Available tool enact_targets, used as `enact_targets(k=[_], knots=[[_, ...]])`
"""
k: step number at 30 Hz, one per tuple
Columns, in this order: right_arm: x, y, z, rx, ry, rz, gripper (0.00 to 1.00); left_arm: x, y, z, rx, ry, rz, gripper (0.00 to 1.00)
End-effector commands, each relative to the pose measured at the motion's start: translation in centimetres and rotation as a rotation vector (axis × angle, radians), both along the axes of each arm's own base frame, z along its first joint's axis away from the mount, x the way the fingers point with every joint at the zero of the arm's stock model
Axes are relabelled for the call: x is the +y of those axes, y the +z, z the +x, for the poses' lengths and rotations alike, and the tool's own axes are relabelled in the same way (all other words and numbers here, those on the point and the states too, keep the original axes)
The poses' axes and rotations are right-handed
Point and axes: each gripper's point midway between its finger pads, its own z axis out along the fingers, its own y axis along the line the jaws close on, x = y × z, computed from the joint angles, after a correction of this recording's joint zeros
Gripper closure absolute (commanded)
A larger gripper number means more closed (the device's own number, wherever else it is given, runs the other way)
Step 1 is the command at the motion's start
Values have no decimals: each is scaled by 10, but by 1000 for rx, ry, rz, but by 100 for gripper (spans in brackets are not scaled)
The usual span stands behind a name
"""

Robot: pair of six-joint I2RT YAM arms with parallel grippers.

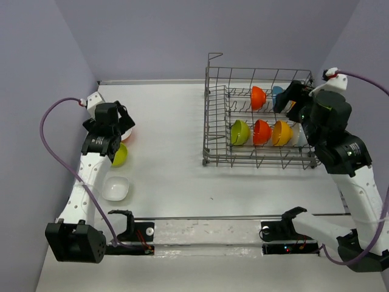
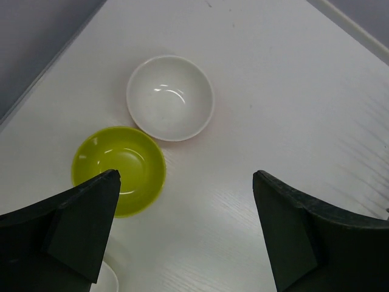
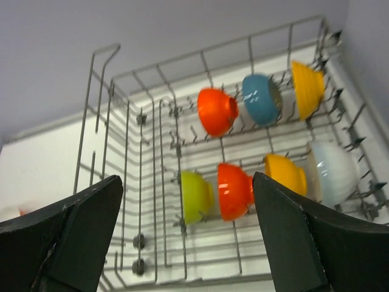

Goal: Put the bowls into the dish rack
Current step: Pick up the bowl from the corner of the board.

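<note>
The dish rack (image 1: 214, 121) stands at the back right with several bowls on edge between its tines, among them red-orange (image 1: 258, 97), lime green (image 1: 239, 132) and orange-yellow (image 1: 281, 132). My right gripper (image 1: 289, 97) hovers open over the rack's far right, holding nothing. Its wrist view shows the rack (image 3: 140, 176) with a blue bowl (image 3: 261, 99) and a white bowl (image 3: 331, 172). My left gripper (image 1: 112, 125) hangs open and empty above a lime green bowl (image 2: 118, 170) and a round bowl with a white inside (image 2: 170, 97). A squarish white bowl (image 1: 115, 188) lies nearer.
The table's left edge meets the grey wall just beyond the loose bowls (image 2: 36, 73). Both arm bases sit on the rail at the near edge (image 1: 206, 234).
</note>
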Motion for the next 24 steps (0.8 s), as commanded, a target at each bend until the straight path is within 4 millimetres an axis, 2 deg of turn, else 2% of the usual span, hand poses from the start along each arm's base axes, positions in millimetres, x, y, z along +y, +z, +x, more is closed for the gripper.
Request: enact_targets(k=[1,3,4,7,12,17,20,24], knots=[[32,-26,-6,68,161,69,7,39,0,-3,-42,177,-17,1],[44,-42,-9,94,223,86,7,61,-12,-3,-12,254,-22,1],[47,-39,-11,85,241,93,7,61,-11,-2,-16,256,-24,1],[50,-49,-15,90,270,97,6,80,-24,-2,34,322,-18,1],[55,-57,-23,99,317,99,6,82,-50,-5,97,330,-56,1],[57,-64,-27,109,340,90,5,96,-89,-12,223,360,-47,1],[57,-65,-29,106,343,90,5,102,-101,-8,257,356,-33,1],[60,-69,-31,110,364,94,5,105,-98,11,232,336,-25,1]])
